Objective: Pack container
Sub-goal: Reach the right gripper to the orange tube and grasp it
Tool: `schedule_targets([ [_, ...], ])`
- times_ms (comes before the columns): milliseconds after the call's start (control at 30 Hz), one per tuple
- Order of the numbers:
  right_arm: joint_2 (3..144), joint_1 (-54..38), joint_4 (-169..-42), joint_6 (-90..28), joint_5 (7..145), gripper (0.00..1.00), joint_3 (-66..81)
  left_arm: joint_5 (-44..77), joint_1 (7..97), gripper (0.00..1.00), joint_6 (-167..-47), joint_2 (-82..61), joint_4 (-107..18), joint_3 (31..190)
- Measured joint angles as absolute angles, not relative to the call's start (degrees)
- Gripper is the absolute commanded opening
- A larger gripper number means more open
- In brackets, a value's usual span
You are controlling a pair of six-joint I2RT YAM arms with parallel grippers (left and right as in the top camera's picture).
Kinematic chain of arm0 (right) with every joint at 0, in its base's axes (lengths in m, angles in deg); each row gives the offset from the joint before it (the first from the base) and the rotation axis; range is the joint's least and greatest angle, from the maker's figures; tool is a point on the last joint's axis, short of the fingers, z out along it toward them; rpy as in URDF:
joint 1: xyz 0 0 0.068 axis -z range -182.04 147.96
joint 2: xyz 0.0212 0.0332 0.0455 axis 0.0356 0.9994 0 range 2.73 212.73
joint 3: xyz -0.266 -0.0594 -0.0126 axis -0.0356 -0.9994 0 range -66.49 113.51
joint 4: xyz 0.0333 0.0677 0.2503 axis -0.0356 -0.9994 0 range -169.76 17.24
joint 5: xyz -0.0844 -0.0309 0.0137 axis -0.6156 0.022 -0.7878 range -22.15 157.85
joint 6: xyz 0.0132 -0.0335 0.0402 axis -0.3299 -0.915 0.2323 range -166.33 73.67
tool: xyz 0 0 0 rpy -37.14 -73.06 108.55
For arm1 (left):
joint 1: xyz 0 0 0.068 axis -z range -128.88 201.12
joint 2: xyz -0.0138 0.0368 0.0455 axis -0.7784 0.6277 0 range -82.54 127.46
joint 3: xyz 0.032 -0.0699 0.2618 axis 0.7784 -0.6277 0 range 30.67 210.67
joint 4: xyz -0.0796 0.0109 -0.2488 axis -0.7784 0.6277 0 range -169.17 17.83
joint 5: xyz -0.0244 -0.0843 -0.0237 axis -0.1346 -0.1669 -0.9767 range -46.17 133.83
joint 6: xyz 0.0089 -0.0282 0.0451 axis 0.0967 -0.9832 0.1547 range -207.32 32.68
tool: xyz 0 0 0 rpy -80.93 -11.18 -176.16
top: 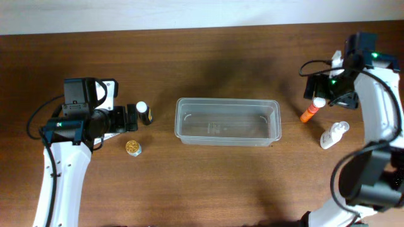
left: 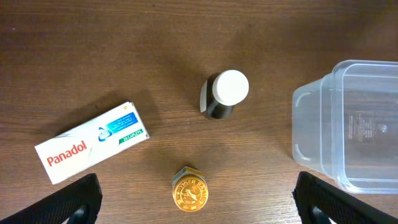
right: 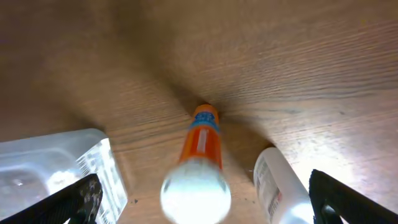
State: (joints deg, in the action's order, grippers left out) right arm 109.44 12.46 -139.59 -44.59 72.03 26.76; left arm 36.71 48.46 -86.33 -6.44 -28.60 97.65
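- At the middle of the desk sits the container [top: 227, 101], a clear tub lying long side left to right, with nothing visible inside it.
- Just left of it stand a dark bottle with a white cap [top: 144, 112] and, nearer, a small gold-lidded jar [top: 132, 147]. A Panadol box [left: 90, 150] lies further left, seen clearly only by the left wrist camera.
- Over these hangs the left gripper [top: 130, 118], fingers spread wide and holding nothing.
- Right of the tub stands an orange tube [top: 310, 111] with a white cap, and a white bottle [top: 333, 134] rests just beside it, nearer and to the right.
- Over the tube is the right gripper [top: 322, 94]. Its fingers are spread to either side of the tube and touch nothing.
- Risks, as I judge them:
  - The tube is round and slick, so an off-centre pinch could tip it over, perhaps into the white bottle.
  - A finger coming down close to that bottle could tip it.
  - On the left, the bottle and jar stand near each other, so reaching for one may knock over the other.
  - The tub looks light, so an item clipped on its rim could shove it across the desk.
  - Both arms reaching for the tub together could collide.
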Motion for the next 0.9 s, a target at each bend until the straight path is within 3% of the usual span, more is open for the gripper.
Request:
schedule_targets([
  [167, 114.49, 12.46, -137.82, -44.64, 72.03, 0.79, 26.81, 36.69, 48.46, 0.99, -86.33, -6.44, -28.58, 97.65],
  [267, 116.28, 12.46, -137.14, -44.66, 72.08, 0.58, 26.81, 36.69, 48.46, 0.99, -86.33, -6.44, -28.58, 97.65],
  [467, 116.79, 12.46, -136.64, -44.57, 72.05, 0.38, 26.85, 36.69, 48.46, 0.99, -86.33, -6.44, -28.58, 97.65],
  [667, 116.79, 12.46, -137.95, -44.46, 72.25, 0.26, 26.98, 36.69, 48.46, 1.0, -86.33, -6.44, -28.58, 97.65],
  [900, 116.79, 12.44, -142.12, -44.38, 72.25, 0.24, 29.58, 36.69, 48.46, 0.99, -86.33, -6.44, -28.58, 97.65],
])
